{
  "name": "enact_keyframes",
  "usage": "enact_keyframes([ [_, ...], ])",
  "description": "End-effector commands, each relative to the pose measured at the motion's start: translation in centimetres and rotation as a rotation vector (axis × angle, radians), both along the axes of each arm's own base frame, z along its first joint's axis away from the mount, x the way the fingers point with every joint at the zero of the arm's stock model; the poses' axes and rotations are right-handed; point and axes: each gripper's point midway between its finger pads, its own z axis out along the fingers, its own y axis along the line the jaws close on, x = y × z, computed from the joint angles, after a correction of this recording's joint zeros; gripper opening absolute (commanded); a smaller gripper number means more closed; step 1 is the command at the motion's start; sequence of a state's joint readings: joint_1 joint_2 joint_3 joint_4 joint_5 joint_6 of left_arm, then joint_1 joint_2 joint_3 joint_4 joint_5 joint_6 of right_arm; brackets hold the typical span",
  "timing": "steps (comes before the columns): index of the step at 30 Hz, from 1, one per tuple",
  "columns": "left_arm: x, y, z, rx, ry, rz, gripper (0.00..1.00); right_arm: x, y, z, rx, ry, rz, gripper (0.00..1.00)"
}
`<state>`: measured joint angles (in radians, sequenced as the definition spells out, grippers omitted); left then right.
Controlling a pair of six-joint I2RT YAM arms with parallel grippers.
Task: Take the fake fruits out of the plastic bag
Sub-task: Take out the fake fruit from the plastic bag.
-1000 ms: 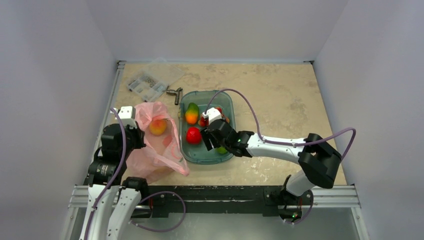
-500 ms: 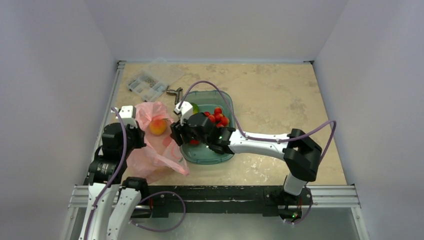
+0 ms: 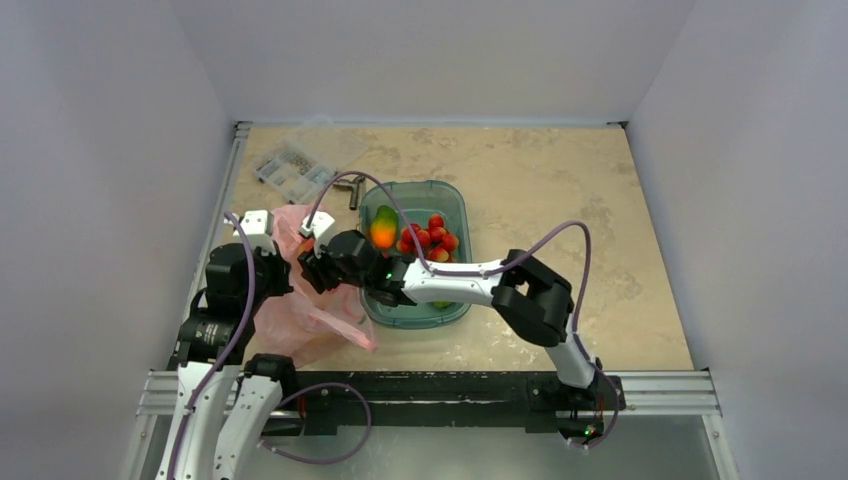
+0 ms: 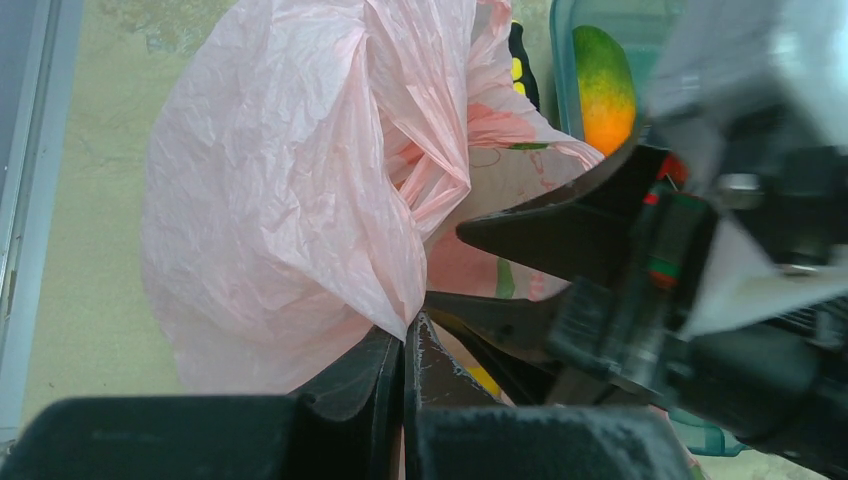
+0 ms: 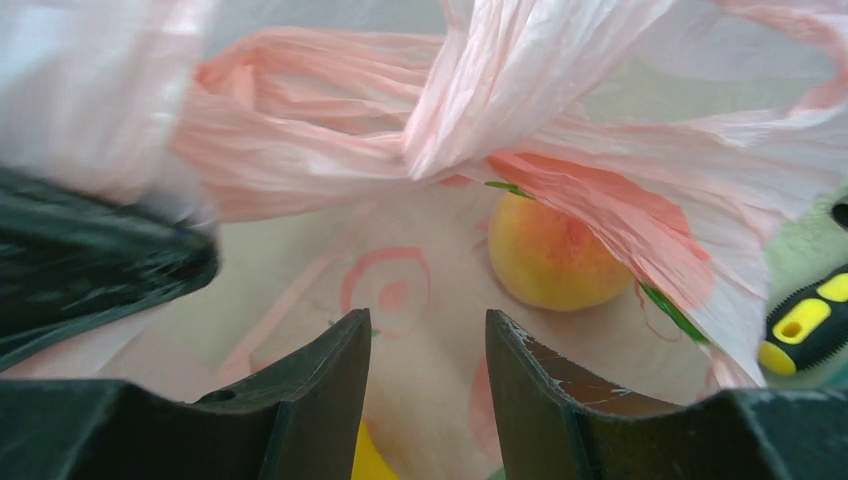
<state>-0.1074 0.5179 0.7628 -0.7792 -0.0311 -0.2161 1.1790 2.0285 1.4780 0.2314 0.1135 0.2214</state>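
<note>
The pink plastic bag (image 3: 285,310) lies at the left of the table. My left gripper (image 4: 405,325) is shut on a fold of the bag (image 4: 280,200) at its mouth and holds it up. My right gripper (image 5: 428,325) is open and reaches into the bag's mouth (image 3: 312,262), with nothing between its fingers. Just ahead of it and to the right, a peach-orange fruit (image 5: 555,255) lies inside the bag (image 5: 330,150). A yellow fruit (image 5: 375,460) shows low between the fingers. A bunch of small red fruits (image 3: 430,238) sits in the teal tub.
The teal tub (image 3: 455,205) stands right of the bag and also holds a green-to-orange mango-like fruit (image 3: 383,227). A clear parts box (image 3: 300,165) is at the back left. A black-and-yellow tool handle (image 5: 810,330) lies beside the bag. My right arm (image 3: 470,283) crosses the tub.
My right gripper has swung left from over the tub to the bag's mouth, and its jaws have narrowed. The left gripper and the bag have stayed put.
</note>
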Motion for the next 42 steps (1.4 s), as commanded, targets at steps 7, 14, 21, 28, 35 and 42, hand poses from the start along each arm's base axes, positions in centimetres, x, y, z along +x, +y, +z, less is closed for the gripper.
enact_keyframes([
  [7,0.5,-0.3,1.4,-0.003,-0.050,-0.017,0.00,5.1,2.3,0.2,0.008,-0.143,-0.173,0.53],
  [14,0.5,-0.4,1.3,-0.004,-0.047,-0.023,0.00,8.1,2.1,-0.4,-0.031,-0.252,-0.300,0.67],
  [21,0.5,-0.5,1.3,-0.006,-0.046,-0.027,0.00,9.4,3.7,-2.8,-0.088,-0.293,-0.304,0.86],
  [28,0.6,-0.6,1.3,-0.009,-0.047,-0.031,0.00,10.9,4.6,-5.7,-0.127,-0.333,-0.352,0.89],
  [35,0.6,-0.6,1.1,-0.006,-0.038,-0.032,0.00,11.7,5.3,-5.7,-0.107,-0.365,-0.378,0.62],
  [42,0.6,-0.5,1.1,-0.005,-0.037,-0.029,0.00,10.8,4.7,-3.4,-0.063,-0.341,-0.361,0.29],
])
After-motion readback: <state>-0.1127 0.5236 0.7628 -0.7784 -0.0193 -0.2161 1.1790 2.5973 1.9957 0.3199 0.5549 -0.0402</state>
